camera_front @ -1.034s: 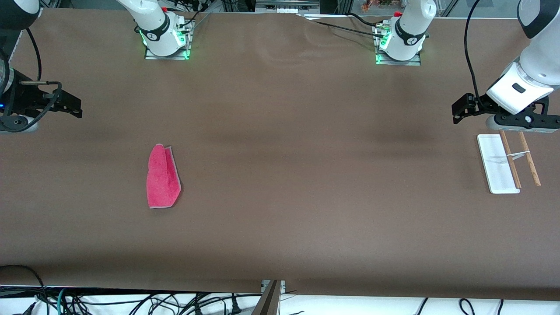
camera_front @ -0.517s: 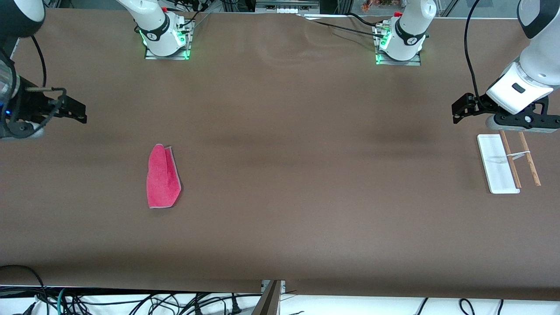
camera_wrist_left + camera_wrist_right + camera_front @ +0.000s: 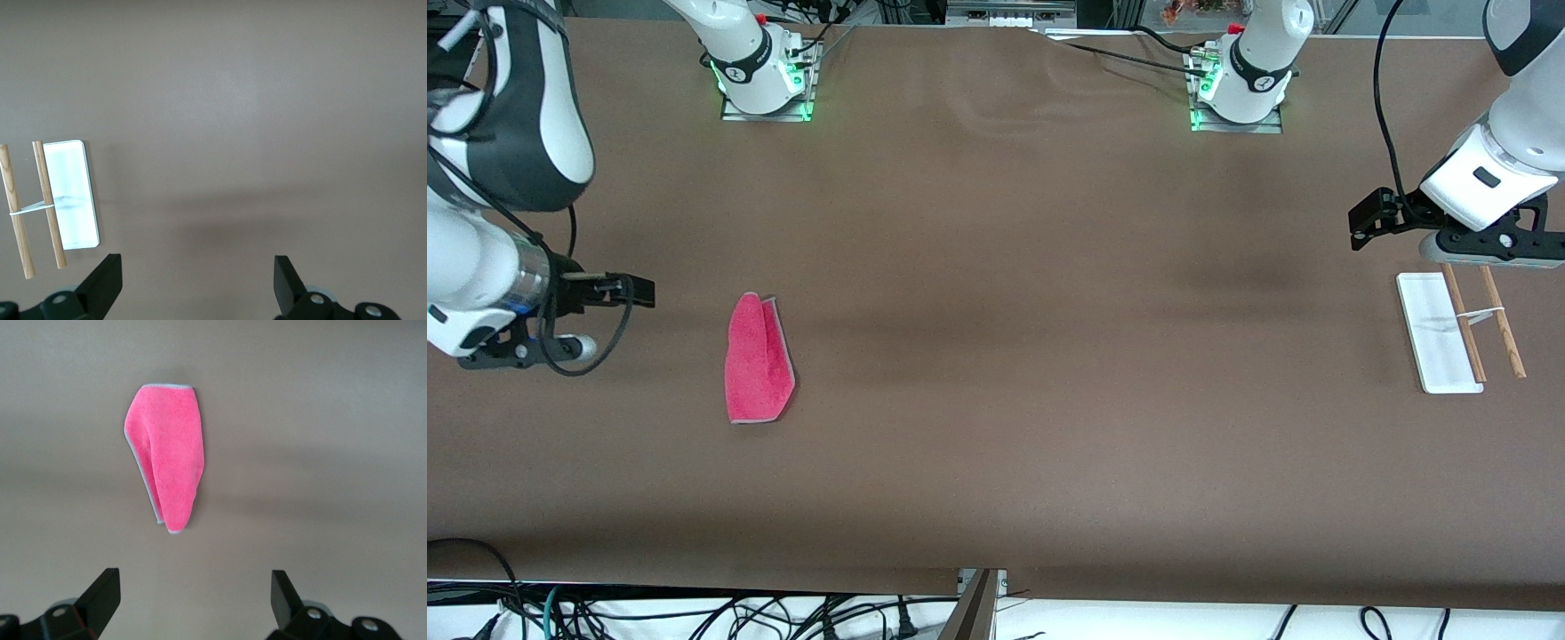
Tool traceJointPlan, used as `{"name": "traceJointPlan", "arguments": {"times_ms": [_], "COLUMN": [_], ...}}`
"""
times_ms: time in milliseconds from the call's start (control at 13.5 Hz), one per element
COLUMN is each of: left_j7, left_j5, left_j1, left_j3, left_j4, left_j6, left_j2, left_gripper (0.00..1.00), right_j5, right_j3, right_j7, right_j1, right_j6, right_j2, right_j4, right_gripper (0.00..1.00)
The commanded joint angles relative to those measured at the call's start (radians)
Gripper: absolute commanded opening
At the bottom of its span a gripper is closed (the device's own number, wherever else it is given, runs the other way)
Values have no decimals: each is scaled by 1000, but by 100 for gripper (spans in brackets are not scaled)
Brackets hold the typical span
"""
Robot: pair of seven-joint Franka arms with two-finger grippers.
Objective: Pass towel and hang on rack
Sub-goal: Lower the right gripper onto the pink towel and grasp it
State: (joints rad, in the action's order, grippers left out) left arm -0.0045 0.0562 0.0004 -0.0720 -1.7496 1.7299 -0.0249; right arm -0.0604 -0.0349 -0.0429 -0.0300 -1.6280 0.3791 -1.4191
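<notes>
The towel (image 3: 759,361) is lying flat on the brown surface (image 3: 996,356) toward the right arm's end, its long axis running from about 12 to 6 o'clock in the front view, the narrower rounded end pointing toward the robots' bases and the broader end toward the front camera. The right claw (image 3: 636,291) is hanging released over the bare surface at the towel's 10 o'clock, holding nothing. The rack (image 3: 1458,331) is sitting well apart toward the left arm's end, its two rods lying parallel. The left claw (image 3: 1360,227) is waiting released at the rack's 10 o'clock, over the surface just beside the rack. Nothing is lying between towel and rack.
</notes>
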Motion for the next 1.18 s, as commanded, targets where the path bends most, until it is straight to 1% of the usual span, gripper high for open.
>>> {"name": "traceJointPlan", "arguments": {"times_ms": [0, 148, 295, 517, 886, 1108], "left_j7": [11, 11, 9, 9, 9, 9], "left_j5": [-27, -27, -27, -27, -27, -27], "left_j1": [7, 6, 6, 6, 6, 6], "left_j3": [0, -2, 0, -2, -2, -6], "left_j4": [27, 27, 27, 27, 31, 32], "left_j6": [-23, -23, -23, -23, -23, -23], "left_j2": [8, 8, 8, 8, 19, 17], "left_gripper": [100, 100, 100, 100, 100, 100], "right_j5": [19, 22, 17, 13, 17, 17], "right_j3": [-5, -11, -10, -10, -10, -10], "right_j7": [5, 6, 6, 5, -5, -6], "right_j1": [-4, -14, -53, -60, -51, -53], "right_j6": [-93, -151, -193, -236, -251, -324], "right_j2": [102, 174, 211, 273, 342, 343], "right_j4": [6, 3, -3, -10, -29, -104], "right_gripper": [100, 100, 100, 100, 100, 100]}}
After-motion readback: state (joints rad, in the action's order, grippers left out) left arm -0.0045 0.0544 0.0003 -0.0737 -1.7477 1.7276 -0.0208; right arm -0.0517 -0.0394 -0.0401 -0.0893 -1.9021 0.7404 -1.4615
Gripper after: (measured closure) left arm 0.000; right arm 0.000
